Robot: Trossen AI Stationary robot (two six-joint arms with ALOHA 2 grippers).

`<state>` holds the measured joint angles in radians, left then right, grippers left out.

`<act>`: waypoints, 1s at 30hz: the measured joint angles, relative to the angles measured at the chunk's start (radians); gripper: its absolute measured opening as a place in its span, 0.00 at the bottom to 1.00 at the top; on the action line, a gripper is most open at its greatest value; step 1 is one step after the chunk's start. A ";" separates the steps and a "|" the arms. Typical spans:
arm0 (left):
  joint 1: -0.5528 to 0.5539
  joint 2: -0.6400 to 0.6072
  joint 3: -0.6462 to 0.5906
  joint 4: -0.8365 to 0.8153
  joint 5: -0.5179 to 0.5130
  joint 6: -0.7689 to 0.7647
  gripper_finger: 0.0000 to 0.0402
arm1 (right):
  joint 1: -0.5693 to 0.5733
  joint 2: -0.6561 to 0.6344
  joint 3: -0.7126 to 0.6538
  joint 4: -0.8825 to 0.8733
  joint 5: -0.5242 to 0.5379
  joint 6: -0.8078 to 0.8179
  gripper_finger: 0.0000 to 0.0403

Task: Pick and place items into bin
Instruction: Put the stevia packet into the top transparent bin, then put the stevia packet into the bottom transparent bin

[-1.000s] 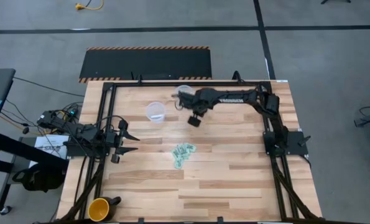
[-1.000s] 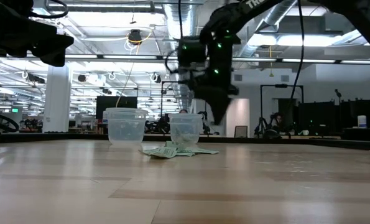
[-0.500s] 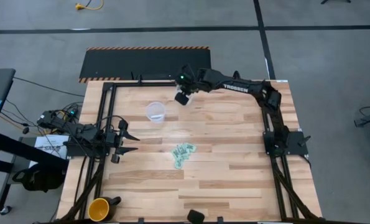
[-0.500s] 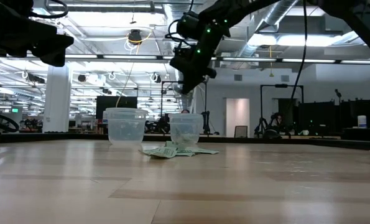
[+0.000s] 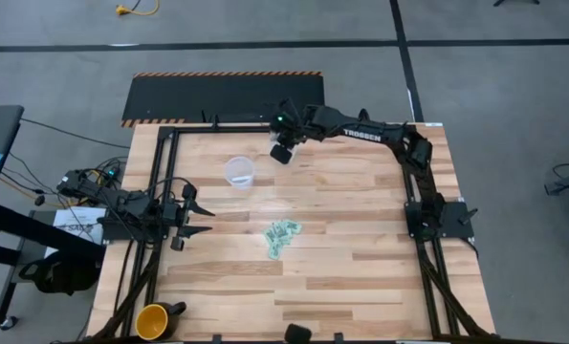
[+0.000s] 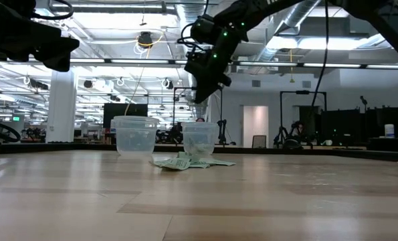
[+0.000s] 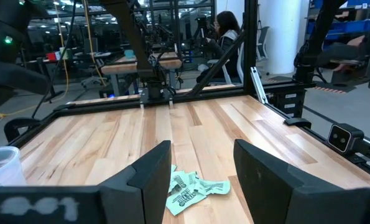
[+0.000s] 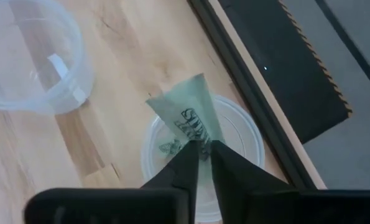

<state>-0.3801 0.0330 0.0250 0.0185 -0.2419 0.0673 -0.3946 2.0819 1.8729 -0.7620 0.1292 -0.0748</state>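
From the high view we see the wooden bench with both arms. The right end effector is at the far edge of the bench, above a clear cup that it mostly hides. A second clear cup stands just beside it, nearer the left arm. The pile of mint-green wrapped items lies near the middle of the bench, well apart from both cups. The left end effector waits at the left side of the bench. A yellow mug sits at the near left corner.

From the low view we see the right end effector held above the right-hand clear cup, not touching it. The other cup stands beside that one. The items lie flat on the bench in front of the cups.

From the left wrist view we see the left end effector with its fingers spread apart and nothing between them. The items lie on the bench beyond it.

From the right wrist view we see the right end effector closed on one green wrapped piece, directly over the open cup. A few pieces already lie inside this cup. The neighbouring cup has a white strip in it.
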 joint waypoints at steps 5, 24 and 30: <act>0.000 0.000 0.000 0.000 0.000 0.000 0.41 | 0.013 0.000 0.000 0.002 0.001 -0.030 0.19; 0.000 0.000 0.000 0.000 0.000 0.000 0.41 | 0.028 0.000 -0.002 -0.032 -0.651 -0.323 0.23; 0.000 0.000 0.000 0.000 0.000 0.000 0.41 | 0.030 0.002 -0.117 -0.032 -0.737 -0.344 0.20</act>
<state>-0.3800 0.0330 0.0250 0.0185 -0.2417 0.0673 -0.3643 2.0834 1.7555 -0.7941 -0.6075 -0.4191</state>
